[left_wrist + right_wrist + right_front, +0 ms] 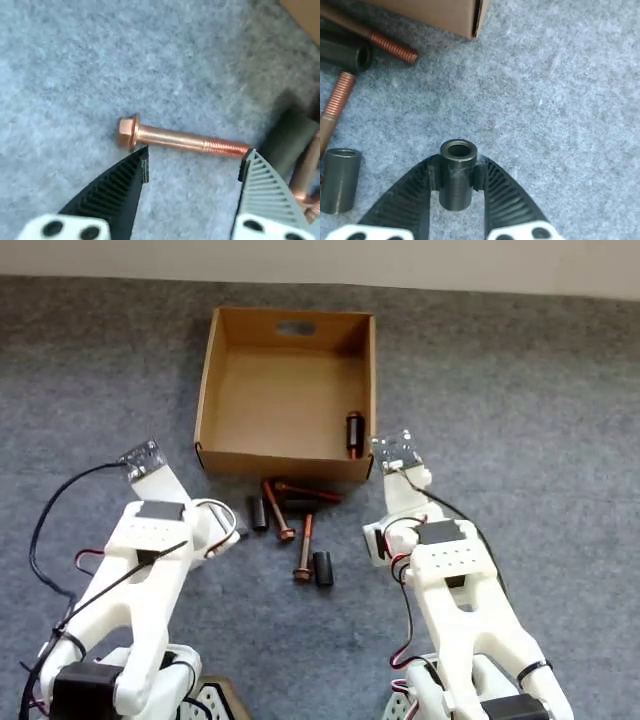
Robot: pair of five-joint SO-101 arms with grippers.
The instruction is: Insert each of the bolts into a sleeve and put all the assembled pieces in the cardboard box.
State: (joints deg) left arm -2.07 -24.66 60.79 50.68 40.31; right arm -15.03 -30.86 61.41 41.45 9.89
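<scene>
A: What sits closest to the overhead camera?

B: My two arms, at the near edge. The left arm [150,570] points at the left side of the parts pile. The right arm [455,575] ends just beside the near right corner of the cardboard box [208,390].

A: Where are the parts?

B: One assembled piece [353,433] lies inside the box, against its right wall. On the grey carpet [540,390] in front of the box, between my arms, lie three copper bolts and some dark sleeves. One long bolt [305,548] has a short sleeve [322,568] just beside it.

A: Left wrist camera?

B: The left gripper [196,162] is spread wide with nothing in it. A lone bolt [180,140] lies flat on the carpet just past the fingertips, spanning the gap between them. At its threaded end is a dark sleeve [287,140], with another bolt's shank [305,170] next to that.

A: And the right?

B: The right gripper [458,169] is pinching a held sleeve [455,190], whose open bore faces my camera. I can't tell whether it is clear of the carpet. A loose sleeve [340,177] lies near it. Farther off, by the box corner, are a threaded bolt tip [390,46], a second sleeve [345,55] and another threaded shank [332,112].
</scene>
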